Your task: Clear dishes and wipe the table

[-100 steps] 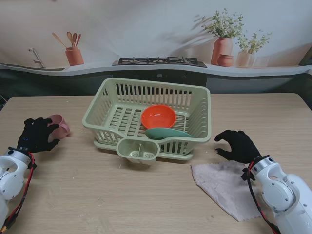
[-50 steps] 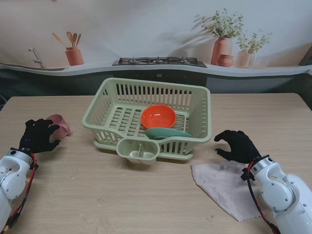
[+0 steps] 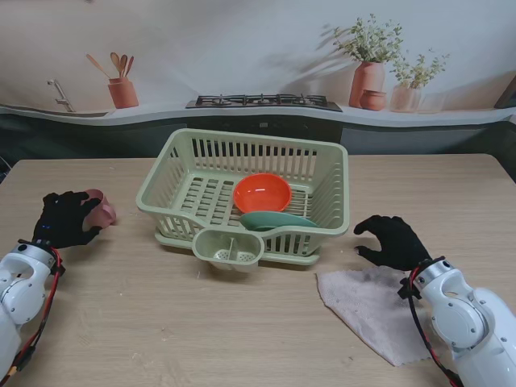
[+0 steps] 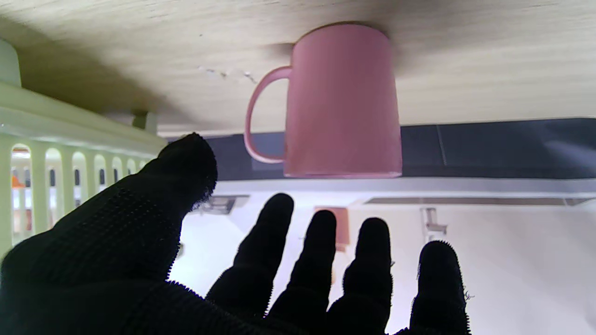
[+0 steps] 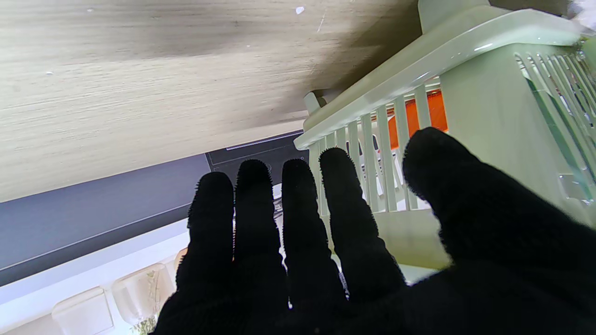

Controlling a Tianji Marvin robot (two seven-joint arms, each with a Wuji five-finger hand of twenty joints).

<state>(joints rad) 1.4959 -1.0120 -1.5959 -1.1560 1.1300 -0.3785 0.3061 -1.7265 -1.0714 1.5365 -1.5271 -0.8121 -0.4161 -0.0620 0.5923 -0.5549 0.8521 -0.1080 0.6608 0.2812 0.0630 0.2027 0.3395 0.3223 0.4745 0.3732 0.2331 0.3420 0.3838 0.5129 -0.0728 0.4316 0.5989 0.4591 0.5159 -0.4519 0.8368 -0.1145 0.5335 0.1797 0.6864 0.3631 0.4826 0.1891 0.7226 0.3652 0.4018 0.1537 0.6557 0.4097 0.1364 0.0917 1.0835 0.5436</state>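
Stand view | one mug [image 3: 102,206] | one bowl [image 3: 262,193] | one cloth [image 3: 372,311]

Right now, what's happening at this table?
The robot is clearing dishes. Its left hand is open and reaching for the pink mug, which stands upright on the table, not yet gripped. An orange bowl and a green plate already sit in the drying rack. The right hand hovers open by the cloth.

No readable text, label, brand or number anywhere.
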